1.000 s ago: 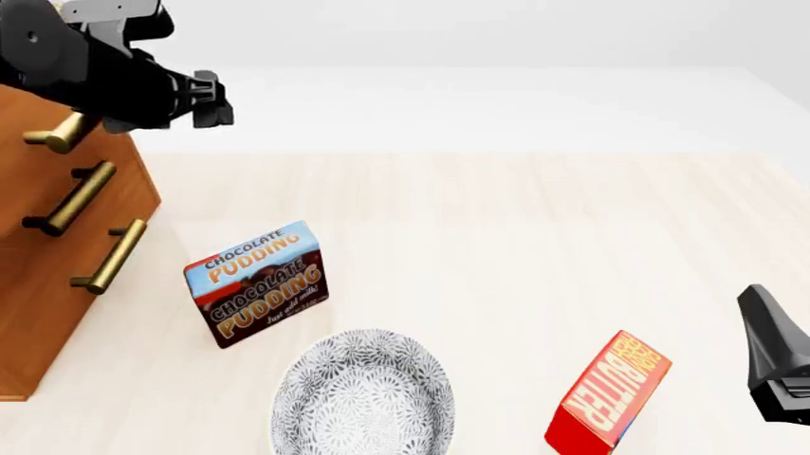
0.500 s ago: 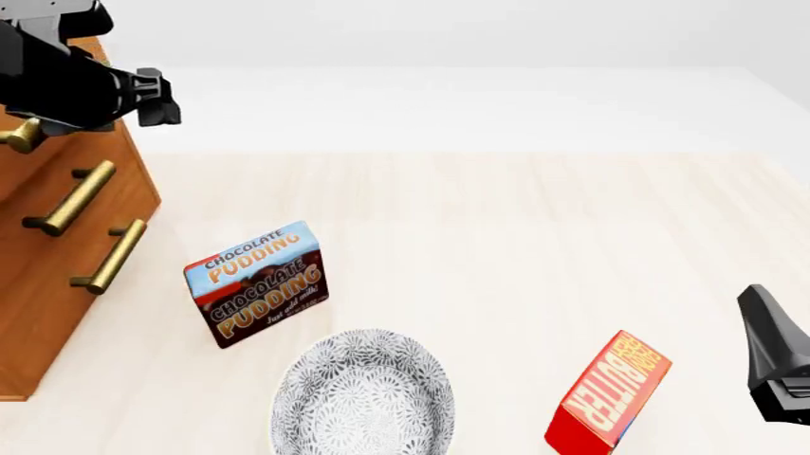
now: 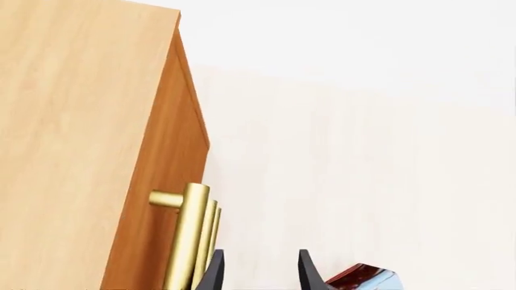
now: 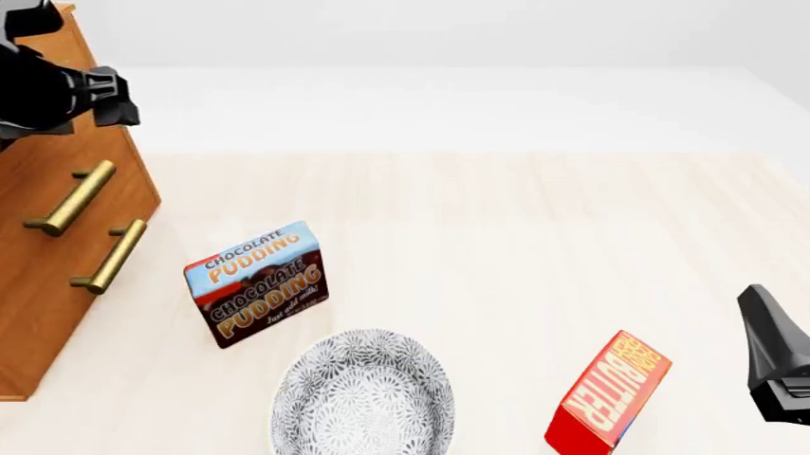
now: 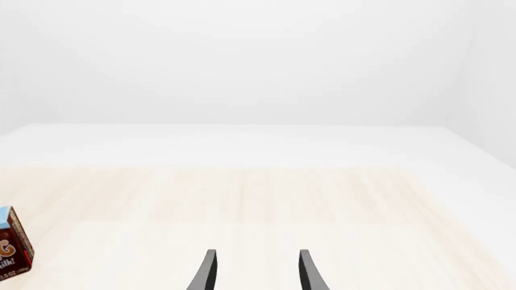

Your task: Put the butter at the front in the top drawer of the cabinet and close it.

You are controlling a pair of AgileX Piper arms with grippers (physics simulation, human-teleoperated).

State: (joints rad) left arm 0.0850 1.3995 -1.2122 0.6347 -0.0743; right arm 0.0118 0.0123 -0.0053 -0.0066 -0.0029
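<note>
Nearest the camera, the butter (image 4: 610, 391) stands tilted at the counter's (image 4: 506, 237) front edge just beside the right gripper (image 5: 255, 275), jaws parted and empty, while the left gripper (image 3: 258, 275), jaws likewise parted, hangs by the cabinet's (image 4: 57, 275) top handle (image 3: 187, 238) far off.

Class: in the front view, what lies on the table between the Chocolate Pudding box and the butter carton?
The patterned bowl, seen in the front view.
</note>
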